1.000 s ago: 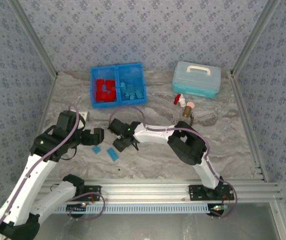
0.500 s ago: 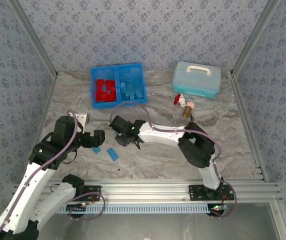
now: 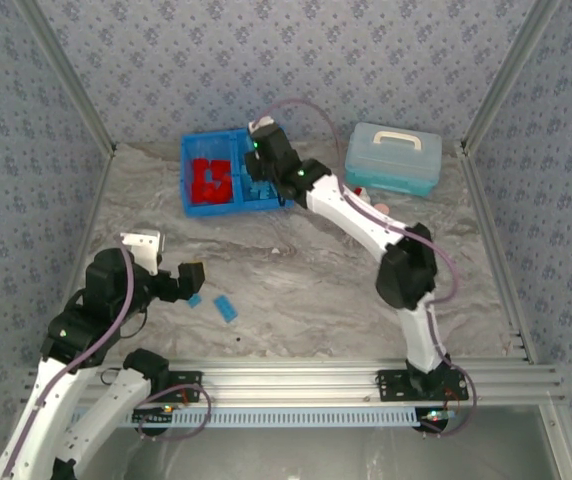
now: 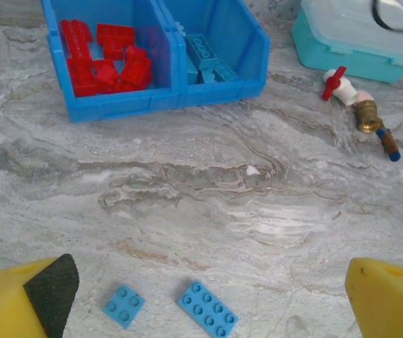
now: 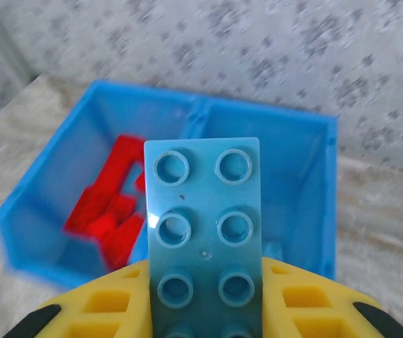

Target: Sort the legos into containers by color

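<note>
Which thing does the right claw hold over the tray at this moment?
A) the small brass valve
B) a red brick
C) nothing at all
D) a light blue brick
D: the right wrist view shows a light blue brick standing upright in the right claw, with the blue tray behind it.

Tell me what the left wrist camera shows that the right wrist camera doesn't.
Left wrist, not right wrist: a small square light blue lego and a longer light blue lego loose on the table, the pale lidded box, and a red-handled valve-like object.
Right wrist, not left wrist: the right gripper shut on a light blue brick.
Both: the blue tray with red legos in its left compartment.
</note>
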